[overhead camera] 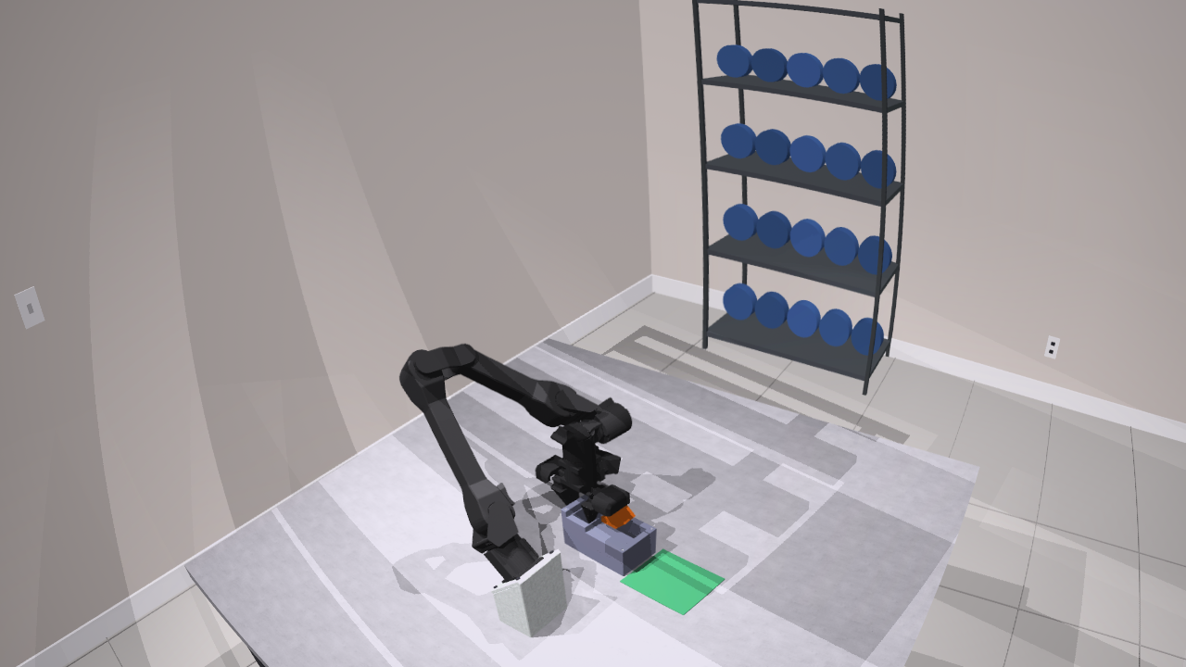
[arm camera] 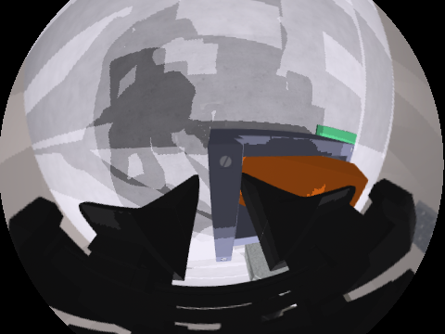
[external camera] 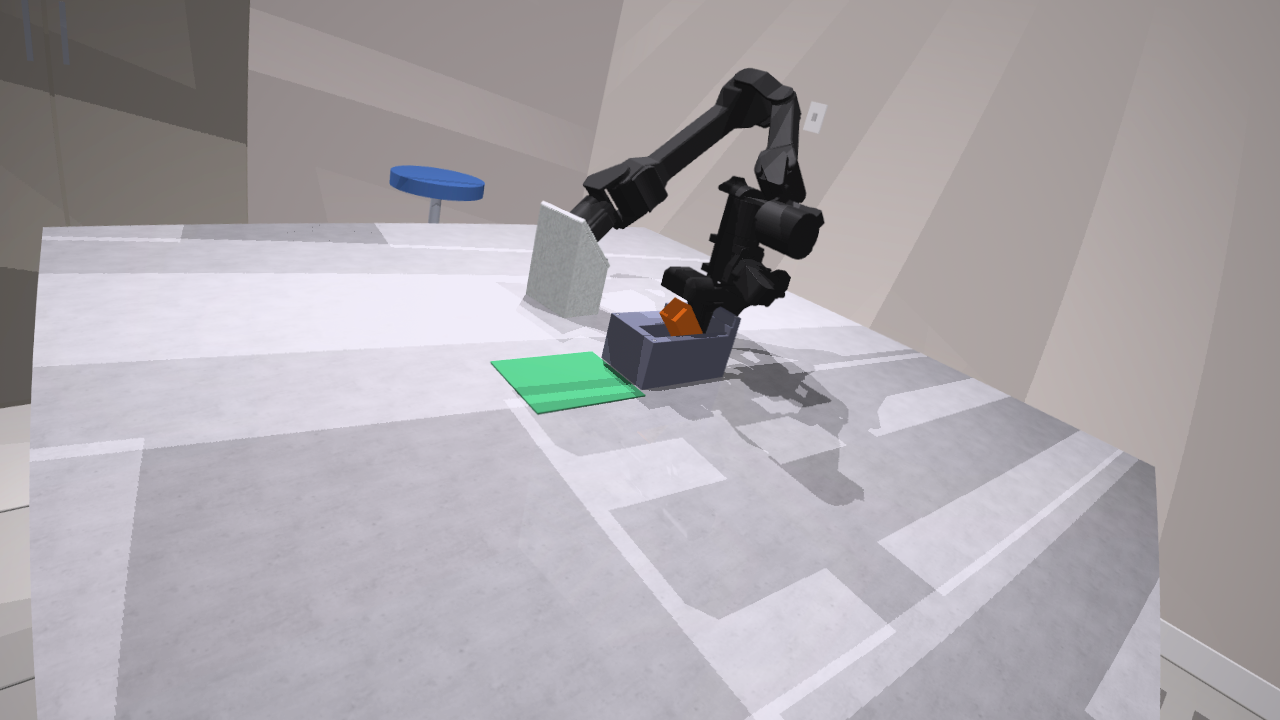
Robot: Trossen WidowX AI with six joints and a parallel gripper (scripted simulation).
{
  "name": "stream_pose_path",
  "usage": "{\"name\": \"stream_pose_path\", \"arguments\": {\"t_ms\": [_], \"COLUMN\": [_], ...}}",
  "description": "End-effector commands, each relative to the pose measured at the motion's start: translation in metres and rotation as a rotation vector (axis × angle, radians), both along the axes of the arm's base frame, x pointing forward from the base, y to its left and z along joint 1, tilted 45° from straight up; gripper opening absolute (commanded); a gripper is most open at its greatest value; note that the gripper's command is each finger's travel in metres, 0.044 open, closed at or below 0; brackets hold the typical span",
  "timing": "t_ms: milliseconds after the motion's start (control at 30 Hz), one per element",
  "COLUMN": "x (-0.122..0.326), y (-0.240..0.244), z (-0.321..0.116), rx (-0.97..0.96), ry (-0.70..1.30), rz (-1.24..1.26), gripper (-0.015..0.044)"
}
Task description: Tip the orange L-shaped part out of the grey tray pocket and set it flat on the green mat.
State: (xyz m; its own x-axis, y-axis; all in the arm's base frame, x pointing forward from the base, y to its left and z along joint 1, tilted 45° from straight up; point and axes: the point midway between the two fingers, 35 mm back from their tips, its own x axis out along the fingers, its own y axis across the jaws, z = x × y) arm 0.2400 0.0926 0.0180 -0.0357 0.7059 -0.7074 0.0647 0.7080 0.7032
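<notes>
Part (overhead camera: 618,516) (external camera: 680,317) (arm camera: 301,173) is tipped up from the tray (overhead camera: 609,546) (external camera: 687,360) (arm camera: 225,195); I see my fingers (overhead camera: 590,508) (external camera: 707,320) partly open, gripping nothing. Pinching, lifting and placing remain.

In the exterior view, the gripper (external camera: 702,313) (arm camera: 219,178) has its fingertips sunk behind the near wall of the grey tray (external camera: 684,362) (arm camera: 225,199), out of sight. Beneath the gripper, the lower end of the orange L-shaped part (external camera: 682,318) (arm camera: 301,172) is hidden by the tray wall there, and by a finger in the wrist view. Beyond that part, the wrist view shows only a sliver of the green mat (arm camera: 336,134), the tray covering the rest.
</notes>
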Motion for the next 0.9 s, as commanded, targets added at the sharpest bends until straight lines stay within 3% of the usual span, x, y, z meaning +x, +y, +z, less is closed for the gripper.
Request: {"name": "stream_pose_path", "arguments": {"t_ms": [0, 200, 467, 867], "x": [0.001, 0.002, 0.004, 0.004], "y": [-0.001, -0.007, -0.076, -0.076], "z": [0.01, 0.017, 0.071, 0.069], "rx": [-0.001, -0.005, -0.006, -0.004], "ry": [-0.001, 0.001, 0.003, 0.007], "rz": [-0.001, -0.003, -0.002, -0.014], "gripper": [0.018, 0.018, 0.018, 0.018]}}
